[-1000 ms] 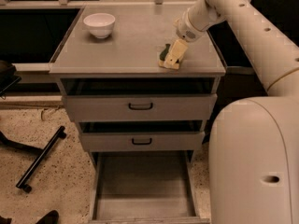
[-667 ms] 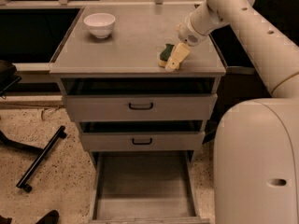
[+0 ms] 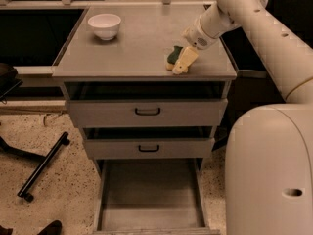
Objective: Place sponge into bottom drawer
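The sponge (image 3: 171, 57), dark green over pale yellow, is at the front right of the cabinet top (image 3: 137, 43). My gripper (image 3: 180, 63) reaches down from the right and sits right against the sponge's right side, covering part of it. The sponge rests on the top. The bottom drawer (image 3: 149, 199) is pulled out wide below, and its plain grey inside holds nothing.
A white bowl (image 3: 104, 26) stands at the back left of the top. Two shallower drawers with black handles (image 3: 147, 111) are slightly ajar above the bottom one. My white arm and base (image 3: 269, 170) fill the right side. A black chair leg (image 3: 41, 168) lies on the floor at the left.
The gripper has shifted very slightly down toward the front edge of the top, and the sponge stays at its tip. Nothing else has moved.
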Action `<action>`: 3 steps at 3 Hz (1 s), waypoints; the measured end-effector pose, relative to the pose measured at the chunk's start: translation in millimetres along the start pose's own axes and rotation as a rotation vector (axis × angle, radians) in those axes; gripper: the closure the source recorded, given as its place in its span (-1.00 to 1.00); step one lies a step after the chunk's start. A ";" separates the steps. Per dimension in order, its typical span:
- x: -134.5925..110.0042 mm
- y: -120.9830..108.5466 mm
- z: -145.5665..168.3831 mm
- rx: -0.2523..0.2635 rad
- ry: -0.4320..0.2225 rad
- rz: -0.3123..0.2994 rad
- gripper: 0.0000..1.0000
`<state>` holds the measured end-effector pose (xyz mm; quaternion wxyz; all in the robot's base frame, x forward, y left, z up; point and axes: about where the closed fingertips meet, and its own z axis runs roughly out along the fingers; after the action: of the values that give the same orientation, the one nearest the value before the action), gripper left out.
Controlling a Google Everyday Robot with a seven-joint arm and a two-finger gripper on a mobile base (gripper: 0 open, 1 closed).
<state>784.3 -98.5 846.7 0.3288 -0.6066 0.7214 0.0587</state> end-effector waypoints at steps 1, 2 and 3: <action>0.0 0.0 0.0 0.000 0.000 0.000 -0.16; 0.0 0.0 0.0 0.000 0.000 0.000 0.30; 1.6 8.4 -1.1 0.011 -0.021 -0.002 0.77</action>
<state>776.0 -98.3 844.0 0.3397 -0.6047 0.7178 0.0609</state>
